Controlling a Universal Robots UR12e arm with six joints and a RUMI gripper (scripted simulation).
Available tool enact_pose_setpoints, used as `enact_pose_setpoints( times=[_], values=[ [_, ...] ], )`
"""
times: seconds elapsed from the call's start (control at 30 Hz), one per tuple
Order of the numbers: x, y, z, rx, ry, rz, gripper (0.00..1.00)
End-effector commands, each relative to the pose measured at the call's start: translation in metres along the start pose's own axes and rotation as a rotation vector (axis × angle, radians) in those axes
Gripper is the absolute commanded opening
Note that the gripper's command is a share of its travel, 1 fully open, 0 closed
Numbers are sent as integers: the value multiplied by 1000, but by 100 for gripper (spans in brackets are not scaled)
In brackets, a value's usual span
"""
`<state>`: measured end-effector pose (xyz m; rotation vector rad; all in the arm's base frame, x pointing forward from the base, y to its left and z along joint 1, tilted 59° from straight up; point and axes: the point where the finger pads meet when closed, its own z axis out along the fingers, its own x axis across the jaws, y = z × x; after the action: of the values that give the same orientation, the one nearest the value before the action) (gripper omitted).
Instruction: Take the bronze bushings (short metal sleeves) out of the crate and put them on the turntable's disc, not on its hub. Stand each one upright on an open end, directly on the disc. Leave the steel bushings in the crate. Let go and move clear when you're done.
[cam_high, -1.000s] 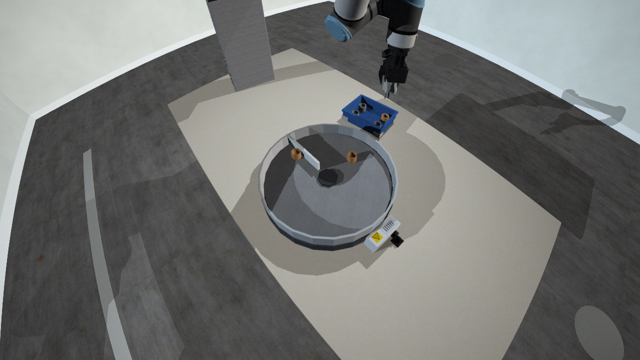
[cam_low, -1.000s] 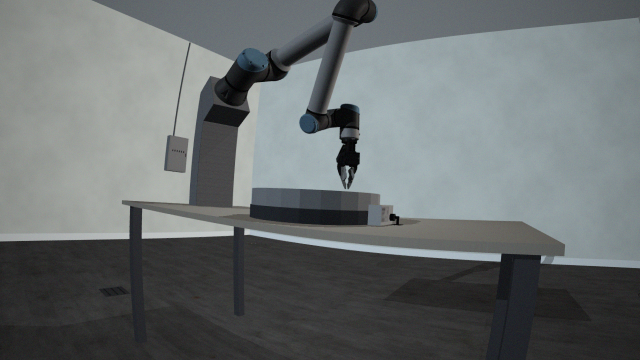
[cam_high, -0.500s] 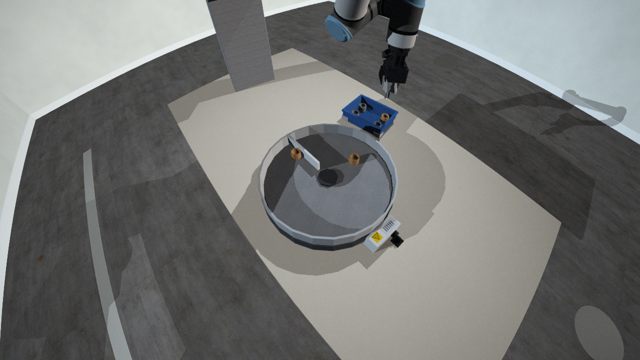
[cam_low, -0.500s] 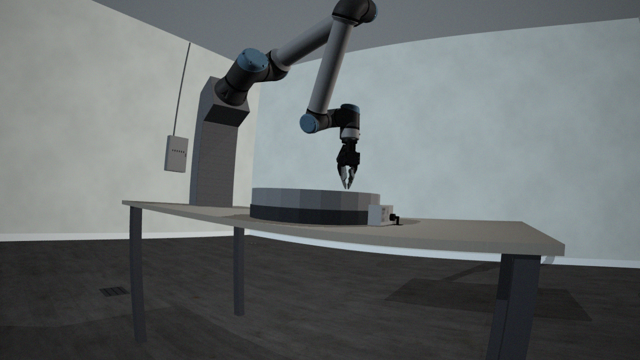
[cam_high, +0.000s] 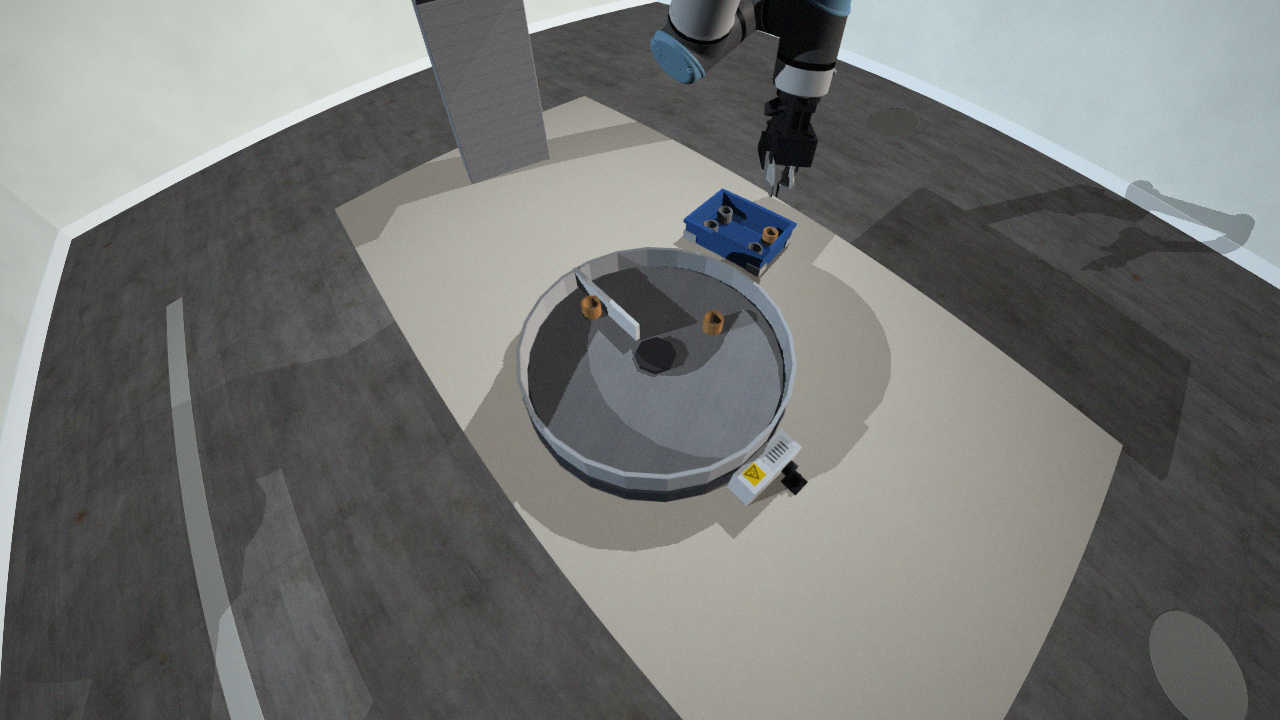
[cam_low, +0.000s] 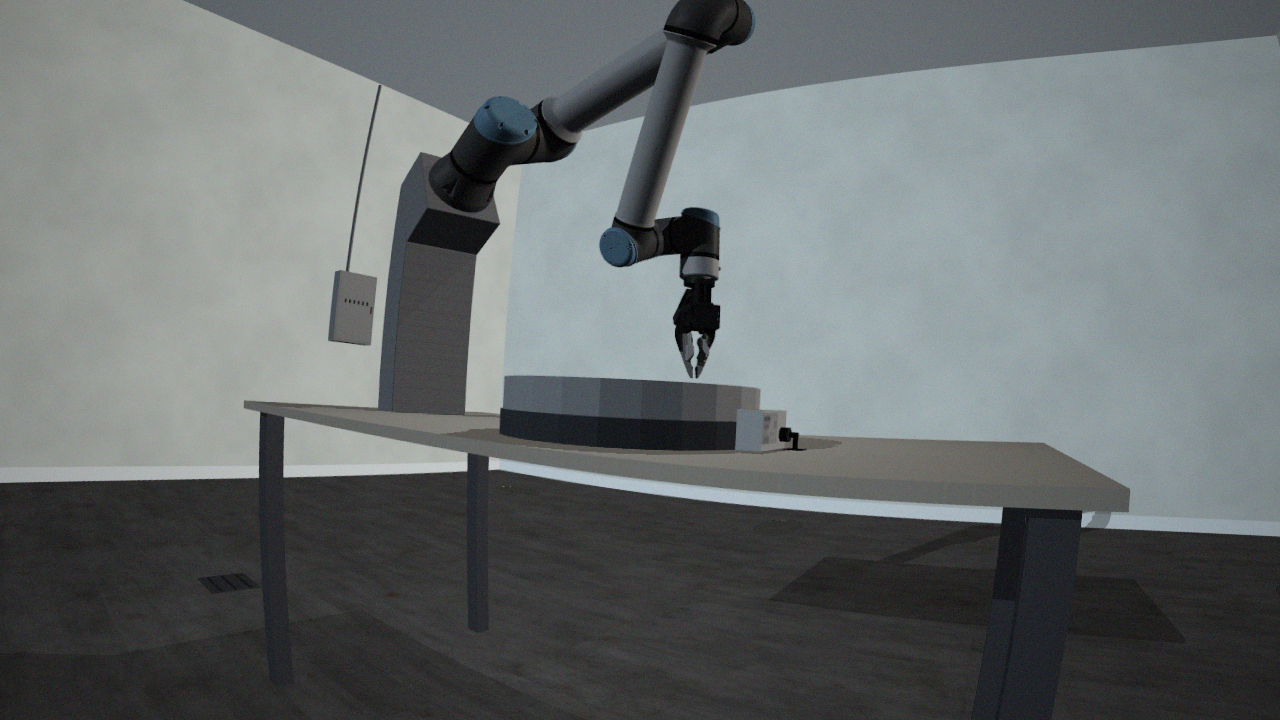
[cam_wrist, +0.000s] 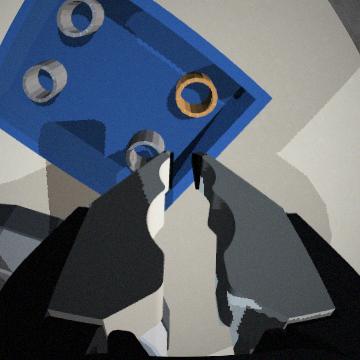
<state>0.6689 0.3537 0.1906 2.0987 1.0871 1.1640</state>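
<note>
Nearest in the top view, a white box (cam_high: 765, 469) (cam_low: 751, 430) sits beside the turntable (cam_high: 657, 464) (cam_low: 626, 396). On its disc (cam_high: 680, 420), one bronze bushing (cam_high: 713, 325) stands upright towards the crate (cam_high: 723, 242) (cam_wrist: 263, 98); another bronze bushing (cam_high: 590, 310) stands near a pale bar (cam_high: 613, 308). Beyond, the crate on the tabletop (cam_high: 859, 555) (cam_low: 904, 461) holds the third bronze bushing (cam_high: 770, 240) (cam_wrist: 213, 98) and three steel bushings (cam_high: 725, 219) (cam_wrist: 33, 86). The pincer (cam_high: 776, 191) (cam_low: 694, 375) (cam_wrist: 182, 155) hangs above, narrow, gripping nothing.

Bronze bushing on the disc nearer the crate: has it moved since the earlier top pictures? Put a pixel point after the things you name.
Yes: the bronze bushing (cam_high: 713, 326) has shifted clockwise around the hub (cam_high: 654, 356), farther from the white bar (cam_high: 612, 307).
</note>
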Motion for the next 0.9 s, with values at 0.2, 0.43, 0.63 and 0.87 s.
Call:
enact_pose_setpoints(
  times=[0.2,0.43,0.63,0.87],
  values=[
    [0,0,0,0,1,0,6],
    [0,0,0,0,1,0,6],
    [0,0,0,0,1,0,6],
    [0,0,8,0,1,0,6]
  ],
)
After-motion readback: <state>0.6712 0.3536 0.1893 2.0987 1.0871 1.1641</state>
